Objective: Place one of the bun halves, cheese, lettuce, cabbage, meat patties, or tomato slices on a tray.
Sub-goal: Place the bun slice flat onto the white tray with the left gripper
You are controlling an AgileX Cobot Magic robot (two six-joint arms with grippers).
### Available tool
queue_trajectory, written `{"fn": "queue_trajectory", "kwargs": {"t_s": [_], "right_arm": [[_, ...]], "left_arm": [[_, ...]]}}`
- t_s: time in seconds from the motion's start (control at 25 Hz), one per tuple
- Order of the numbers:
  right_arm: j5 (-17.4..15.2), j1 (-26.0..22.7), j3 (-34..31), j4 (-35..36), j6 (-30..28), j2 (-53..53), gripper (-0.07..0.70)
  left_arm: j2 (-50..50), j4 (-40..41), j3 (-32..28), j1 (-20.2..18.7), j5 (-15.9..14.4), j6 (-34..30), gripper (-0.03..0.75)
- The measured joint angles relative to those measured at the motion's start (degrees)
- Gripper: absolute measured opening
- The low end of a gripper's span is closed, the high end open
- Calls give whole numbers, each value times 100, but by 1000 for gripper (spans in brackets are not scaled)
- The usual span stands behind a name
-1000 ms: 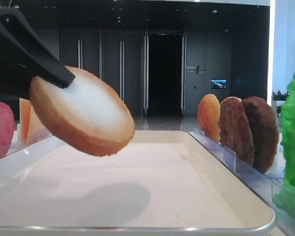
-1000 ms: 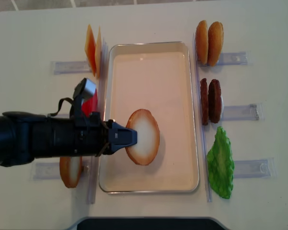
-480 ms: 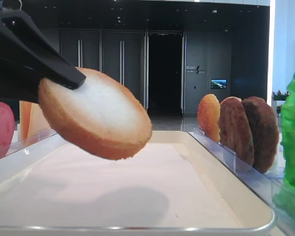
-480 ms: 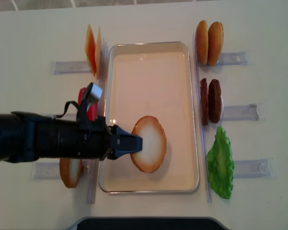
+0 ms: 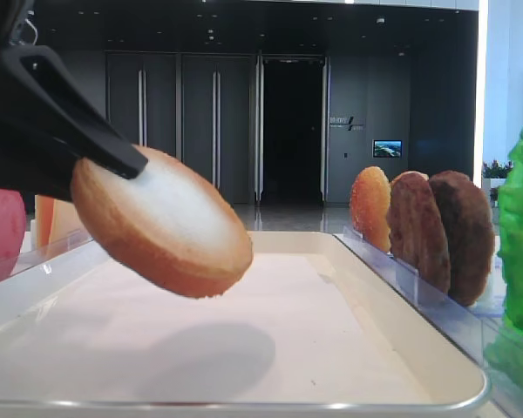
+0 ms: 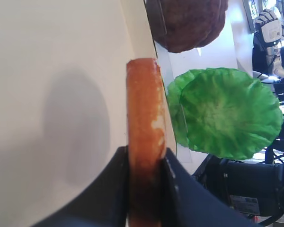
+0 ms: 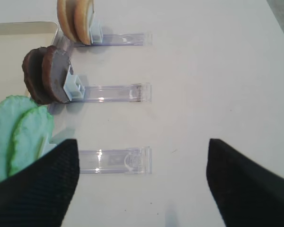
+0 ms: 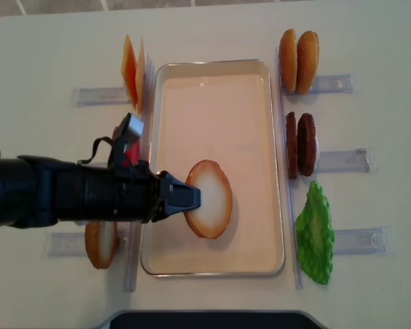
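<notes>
My left gripper (image 8: 188, 197) is shut on a bun half (image 8: 209, 199) with a golden crust and a pale cut face. It holds the bun tilted above the cream-white tray (image 8: 212, 110), and the bun's shadow lies on the tray floor (image 5: 331, 348). In the left wrist view both fingers clamp the bun's edge (image 6: 144, 113). My right gripper (image 7: 142, 182) stands open over bare table by the lettuce's clear rack (image 7: 116, 161), with nothing between its fingers.
Cheese slices (image 8: 132, 68), a tomato slice (image 8: 125, 156) half hidden by the arm and another bun half (image 8: 101, 243) stand in racks left of the tray. To its right are two bun halves (image 8: 298, 60), meat patties (image 8: 300, 144) and lettuce (image 8: 315, 233).
The left gripper carried the bun a little right and toward the tray's near end, then eased back slightly. The bun now hangs lower than half a second ago.
</notes>
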State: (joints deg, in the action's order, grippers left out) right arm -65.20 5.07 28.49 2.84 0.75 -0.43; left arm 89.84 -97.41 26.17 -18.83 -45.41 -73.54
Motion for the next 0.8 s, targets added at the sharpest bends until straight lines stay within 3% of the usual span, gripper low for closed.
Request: {"fn": "queue_trajectory", "kwargs": {"t_s": [0.44, 0.68, 0.8], "right_arm": [[0, 0, 0, 0, 0, 0, 555], [0, 0, 0, 0, 0, 0, 555], [0, 0, 0, 0, 0, 0, 555]], "left_arm": [[299, -21, 117, -17, 16, 84, 125], [301, -27, 613, -531, 461, 218, 125], [319, -33, 665, -601, 560, 332, 125]]}}
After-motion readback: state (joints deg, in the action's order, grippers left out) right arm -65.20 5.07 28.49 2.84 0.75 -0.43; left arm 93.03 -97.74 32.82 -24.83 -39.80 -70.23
